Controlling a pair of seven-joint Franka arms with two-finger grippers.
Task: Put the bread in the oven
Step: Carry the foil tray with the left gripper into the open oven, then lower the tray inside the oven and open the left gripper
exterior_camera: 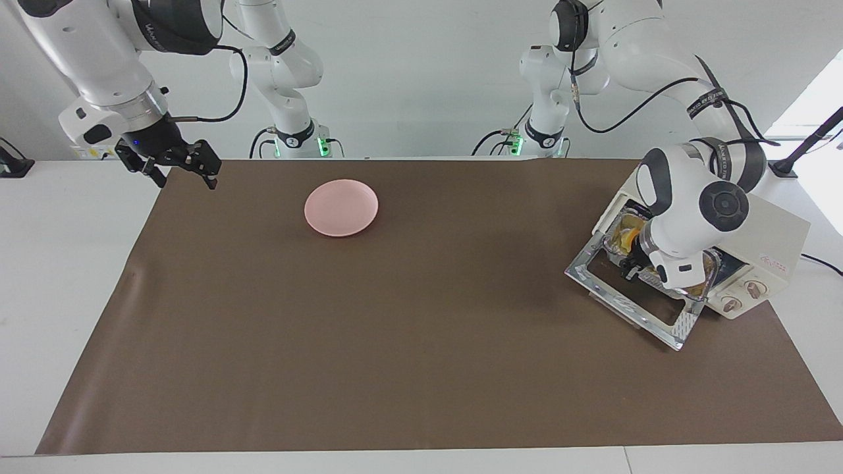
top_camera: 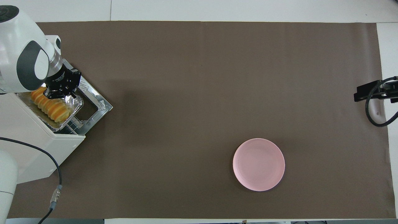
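Lying well apart from everything else, a round pink plate (exterior_camera: pixel 341 207) sits on the brown mat (exterior_camera: pixel 395 329) that covers the tabletop, toward the right arm's end and near the robots. At the left arm's end stands the oven (exterior_camera: pixel 757 253), its glass door (exterior_camera: pixel 635 293) dropped open onto the mat. The left arm's white wrist hangs over the oven mouth and blocks most of it in the facing view, where only a glimpse of yellow bread (exterior_camera: pixel 627 232) and foil shows. The overhead view shows more: the bread (top_camera: pixel 49 105) lies in a crinkled foil tray (top_camera: pixel 70 116), the tray resting partly inside the oven opening, with the wire rack showing at its edge. The left gripper (top_camera: pixel 60 93) is at the tray's rim with its fingers pinched together on the foil. The right gripper (exterior_camera: pixel 178 168) waits in the air over the mat's edge at its own end, fingers spread wide and holding nothing
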